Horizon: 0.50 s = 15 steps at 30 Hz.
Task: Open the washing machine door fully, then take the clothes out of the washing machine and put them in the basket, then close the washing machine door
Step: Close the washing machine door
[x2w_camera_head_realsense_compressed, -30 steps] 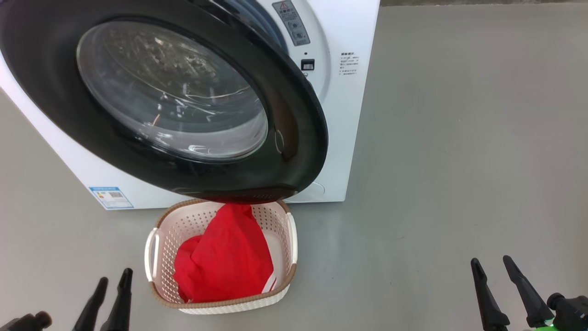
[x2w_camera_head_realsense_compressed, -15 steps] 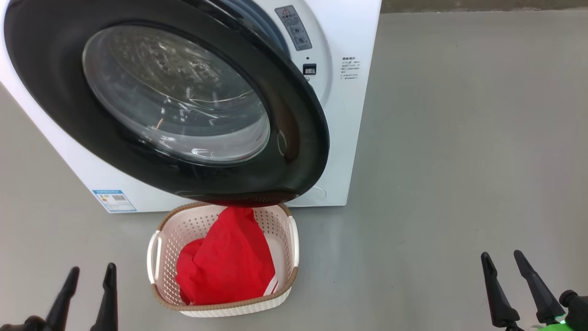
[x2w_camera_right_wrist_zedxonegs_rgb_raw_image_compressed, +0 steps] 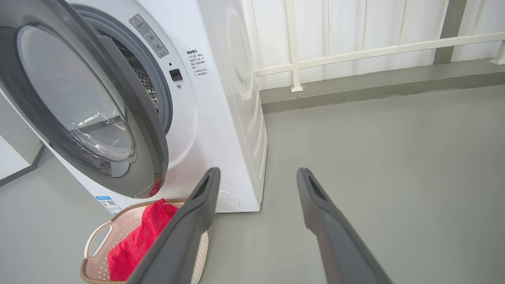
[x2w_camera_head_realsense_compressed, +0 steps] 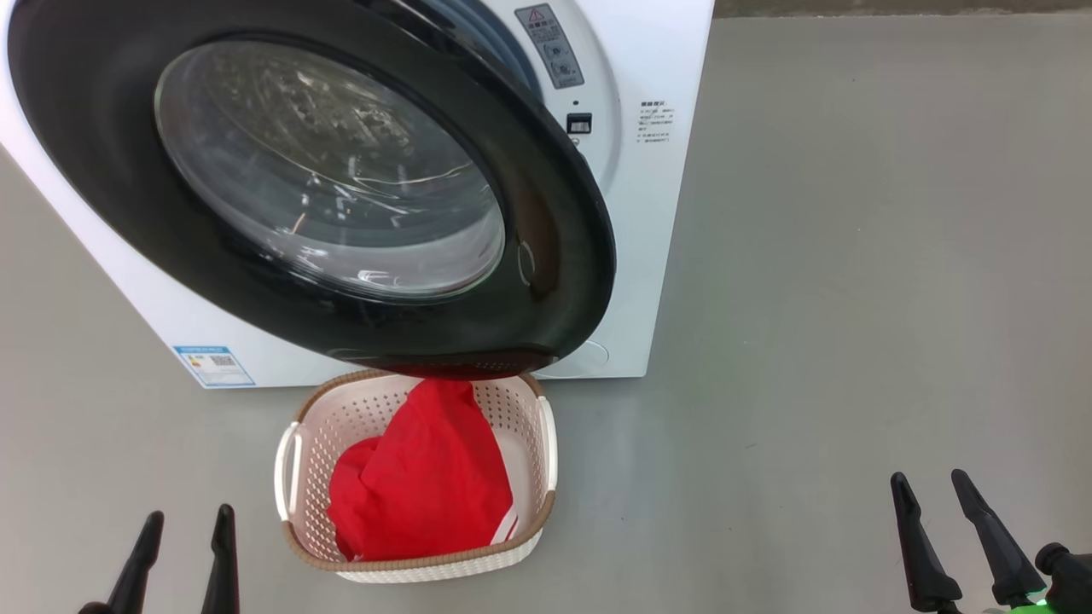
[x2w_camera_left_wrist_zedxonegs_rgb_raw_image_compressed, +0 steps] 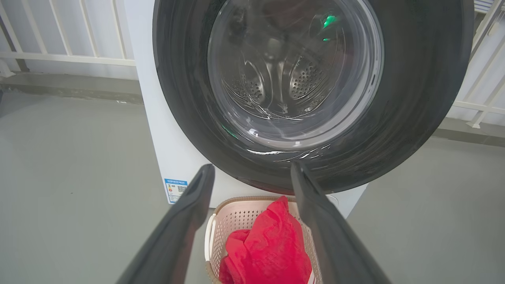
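Both left gripper (x2w_camera_head_realsense_compressed: 190, 512) and right gripper (x2w_camera_head_realsense_compressed: 926, 474) were held spread, empty; basket (x2w_camera_head_realsense_compressed: 426, 561) was placed below door (x2w_camera_head_realsense_compressed: 102, 170) for catching clothes (x2w_camera_head_realsense_compressed: 426, 486).

Bright even light, faint shadows, glare streaks on the washing machine door (x2w_camera_head_realsense_compressed: 316, 188), wide-angle edge distortion.

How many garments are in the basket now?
1 clearly: the red garment lies in the basket. A pale edge at its right may be another, mostly hidden.

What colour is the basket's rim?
Brown, woven-look rim on the cream basket; clearest in the head view.
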{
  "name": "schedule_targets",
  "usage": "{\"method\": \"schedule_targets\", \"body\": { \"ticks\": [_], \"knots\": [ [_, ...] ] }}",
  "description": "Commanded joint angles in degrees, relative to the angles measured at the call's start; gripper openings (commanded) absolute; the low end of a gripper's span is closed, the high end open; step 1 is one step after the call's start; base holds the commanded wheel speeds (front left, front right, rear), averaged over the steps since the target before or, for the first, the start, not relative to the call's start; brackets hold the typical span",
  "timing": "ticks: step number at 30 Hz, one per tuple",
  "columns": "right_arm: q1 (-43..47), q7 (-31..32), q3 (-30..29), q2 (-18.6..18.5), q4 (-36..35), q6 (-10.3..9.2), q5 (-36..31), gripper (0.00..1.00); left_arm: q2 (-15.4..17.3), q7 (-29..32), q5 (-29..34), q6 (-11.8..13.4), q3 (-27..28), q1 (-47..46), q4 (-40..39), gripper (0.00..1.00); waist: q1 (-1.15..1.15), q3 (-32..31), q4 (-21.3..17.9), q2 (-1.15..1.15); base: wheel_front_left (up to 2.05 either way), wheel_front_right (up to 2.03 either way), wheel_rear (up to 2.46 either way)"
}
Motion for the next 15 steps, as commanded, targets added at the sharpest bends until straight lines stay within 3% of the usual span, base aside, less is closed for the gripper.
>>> {"method": "schedule_targets", "body": {
  "ticks": [1, 14, 15],
  "knots": [
    [-0.75, -0.37, 1.24, -1.08, -1.31, 0.36, 0.9, 1.0, 0.55, -0.69, 0.44, -0.31, 2.25, -0.76, -0.96, 1.0, 0.0, 0.06, -0.03, 0.0, 0.0, 0.0, 0.0],
    [-1.94, -0.37, 2.07, -0.83, -1.53, 0.36, 0.98, 1.0, 0.17, -0.69, 1.2, -0.31, 1.44, -1.74, -1.46, 1.0, 0.0, 0.87, 0.7, 0.0, 0.0, 0.0, 0.0],
    [-2.3, -0.37, 2.43, -0.85, -1.58, 0.36, 1.05, 0.9, -0.04, -0.69, 1.23, -0.31, 1.33, -1.83, -1.56, 1.0, 0.0, 0.99, 0.86, 0.0, 0.0, 0.0, 0.0]
  ]
}}
